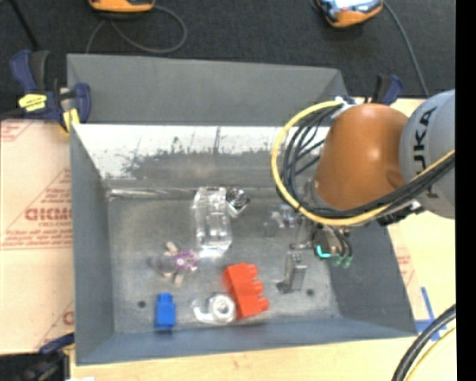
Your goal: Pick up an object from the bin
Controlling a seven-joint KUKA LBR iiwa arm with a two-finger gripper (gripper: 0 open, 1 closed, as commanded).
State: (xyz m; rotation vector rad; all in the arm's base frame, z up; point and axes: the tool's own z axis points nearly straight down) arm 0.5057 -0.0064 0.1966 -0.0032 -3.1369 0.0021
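Hanging the hand [292,278] low over the grey bin [206,109] floor toward four o'clock, near a red toothed block [246,290], at its three o'clock. Being unable to tell how far open. Lying toward six o'clock: white ring [216,309], blue block [165,310].
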